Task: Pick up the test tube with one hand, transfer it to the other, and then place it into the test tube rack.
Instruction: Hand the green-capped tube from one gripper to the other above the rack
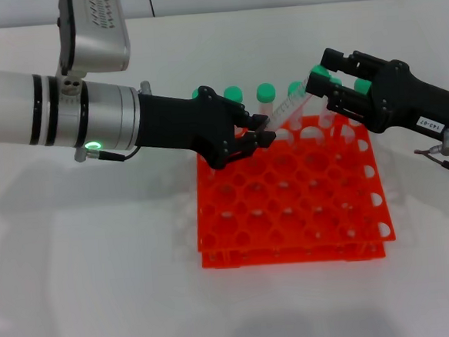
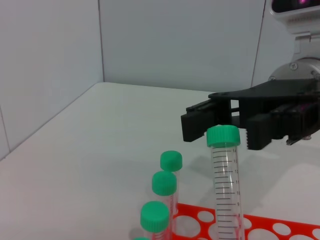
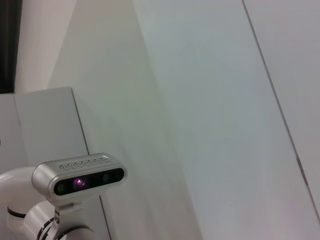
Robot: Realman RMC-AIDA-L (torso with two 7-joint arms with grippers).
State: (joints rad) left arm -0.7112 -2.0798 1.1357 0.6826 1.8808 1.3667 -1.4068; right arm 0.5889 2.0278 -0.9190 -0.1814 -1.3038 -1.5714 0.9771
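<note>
Your left gripper (image 1: 262,132): jaws clamped on the test tube's (image 1: 288,108) lower end | tube: clear, graduated, green cap, tilted over the orange rack's (image 1: 289,210) back row | your right gripper (image 1: 321,92): jaws spread around the tube's cap (image 2: 223,135), not closed | rack on white tabletop (image 1: 100,262)

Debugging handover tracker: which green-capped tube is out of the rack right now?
The tilted test tube, lower end gripped by the left pincer, cap toward the open right pincer. The other tubes stand upright in the test tube rack.
</note>
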